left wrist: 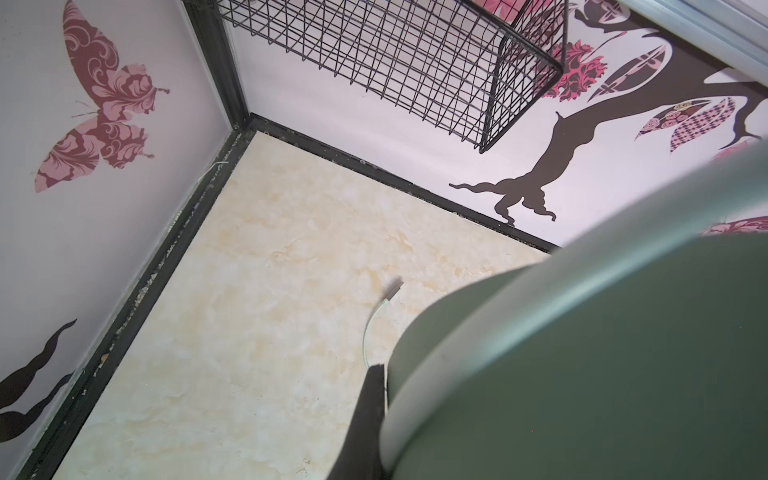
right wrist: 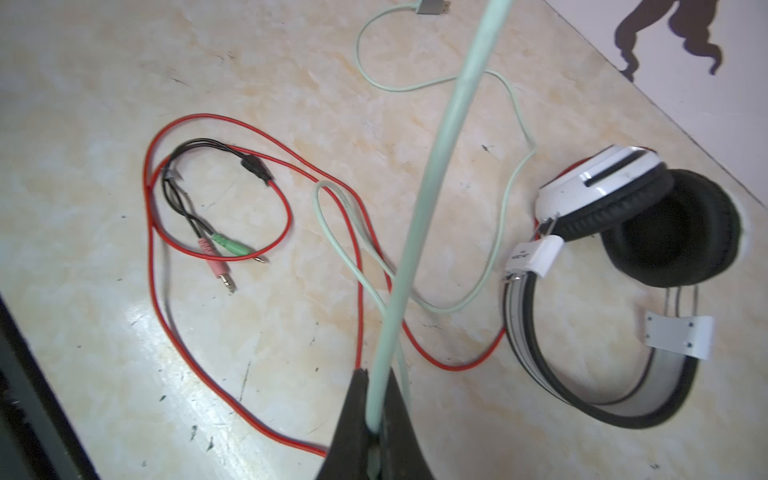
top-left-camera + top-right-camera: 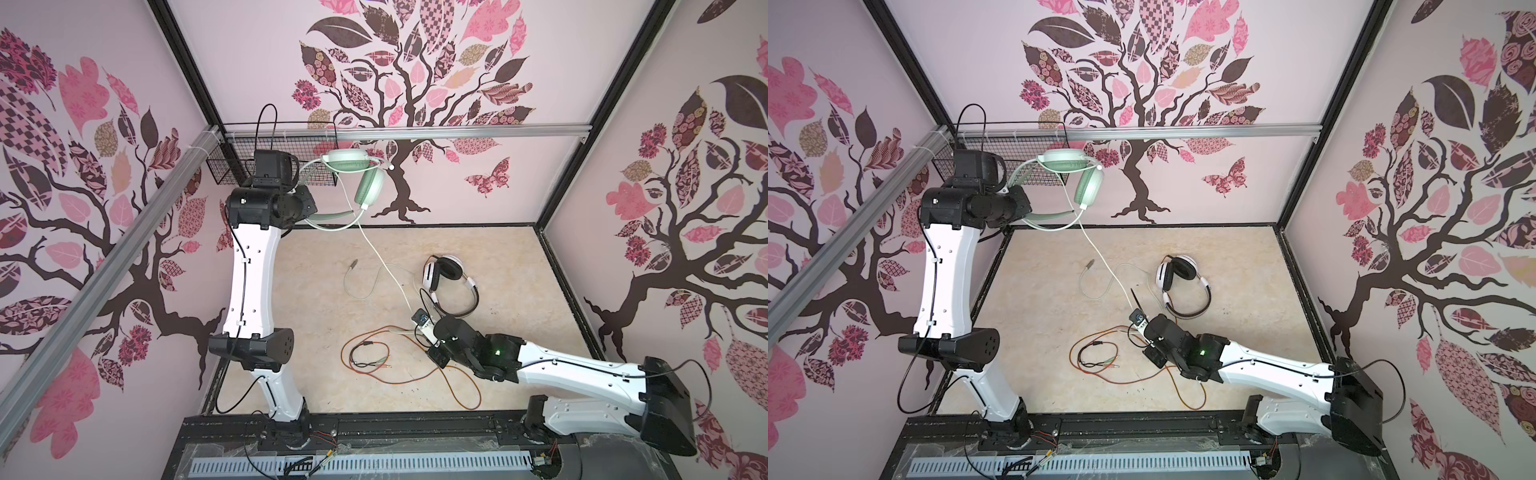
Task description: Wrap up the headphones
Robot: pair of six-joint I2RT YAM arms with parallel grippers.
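My left gripper (image 3: 309,205) (image 1: 384,399) is shut on the headband of the mint-green headphones (image 3: 368,183) (image 3: 1088,185) (image 1: 582,332). It holds them raised at the back left, ear cups hanging free. Their pale green cable (image 3: 374,249) (image 2: 440,145) runs taut down to my right gripper (image 3: 420,321) (image 3: 1138,321) (image 2: 376,399), which is shut on it low over the table. The cable's slack and grey plug (image 3: 353,264) (image 1: 392,289) lie on the table. The white-and-black headphones (image 3: 446,274) (image 3: 1179,270) (image 2: 623,216) lie just beyond my right gripper, with their orange-red cable (image 3: 415,380) (image 2: 153,249) looped loosely.
A black wire basket (image 3: 249,153) (image 1: 395,62) hangs on the back wall beside the raised headset. Pink and green jack plugs (image 2: 220,249) lie inside the red loop. Patterned walls close in the beige table (image 3: 316,316) on three sides.
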